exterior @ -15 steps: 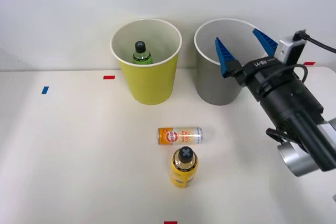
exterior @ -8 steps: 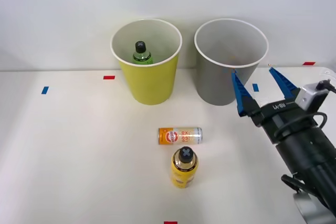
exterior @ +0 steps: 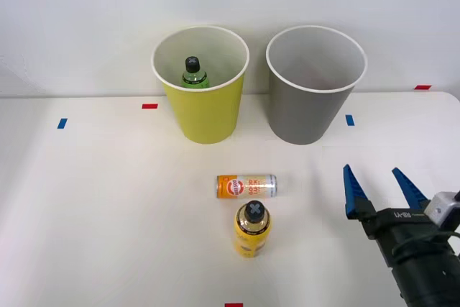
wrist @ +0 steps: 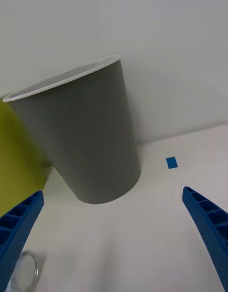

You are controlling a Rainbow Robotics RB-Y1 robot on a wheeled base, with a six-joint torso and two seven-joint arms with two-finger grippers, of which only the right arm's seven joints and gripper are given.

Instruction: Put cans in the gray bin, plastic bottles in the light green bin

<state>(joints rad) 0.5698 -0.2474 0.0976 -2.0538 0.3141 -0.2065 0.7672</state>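
End effector low over table, blue fingers spread, empty.

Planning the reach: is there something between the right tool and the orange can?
No. In the front view, bare table separates the open right tool from the lying orange can.

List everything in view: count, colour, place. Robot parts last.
light green bin: 1, yellow-green with white rim, back of table, left of the gray bin.
gray bin: 1, gray with white rim, back right.
green bottle: 1, black cap, upright inside the light green bin.
orange-and-white can: 1, lying on its side, table centre.
yellow bottle: 1, black cap, upright, just in front of the can.
tape marks: blue and red, scattered on the white table.
right claw: 1, blue ribbed fingers, open, empty, front right.
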